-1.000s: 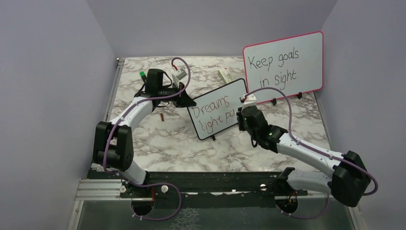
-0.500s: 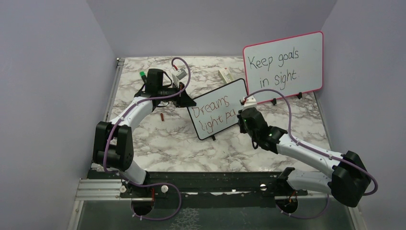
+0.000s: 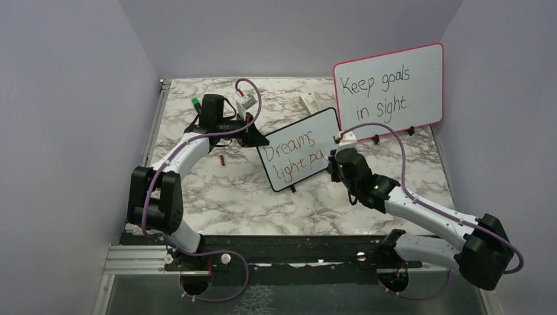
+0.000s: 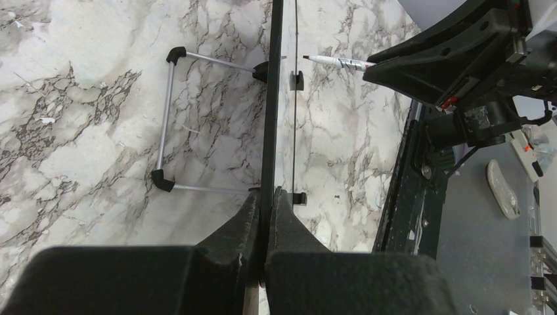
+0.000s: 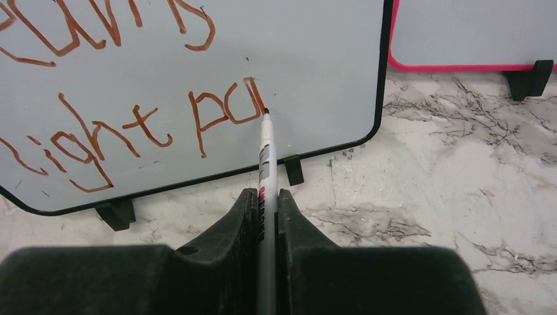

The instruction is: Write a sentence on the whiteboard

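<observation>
The black-framed whiteboard point(image 3: 299, 152) stands tilted at the table's middle. In the left wrist view the whiteboard point(image 4: 269, 98) shows edge-on. My left gripper point(image 3: 257, 139) is shut on its left edge, fingers point(image 4: 246, 216) on either side of the frame. The red sentence point(image 5: 131, 125) reads "Dreams" above "light pa". My right gripper point(image 5: 266, 197) is shut on a white marker point(image 5: 266, 157), whose tip touches the board just right of the "a". From above, the right gripper point(image 3: 333, 161) sits at the board's lower right corner.
A larger pink-framed board point(image 3: 389, 85) with black writing stands behind at the right. A small red cap point(image 3: 222, 159) lies left of the whiteboard. A wire stand point(image 4: 167, 121) props the whiteboard's back. Small items point(image 3: 309, 102) lie near the back edge.
My right arm has shifted slightly right and down with the marker, at the end of the second line. The left arm and whiteboard have not moved.
</observation>
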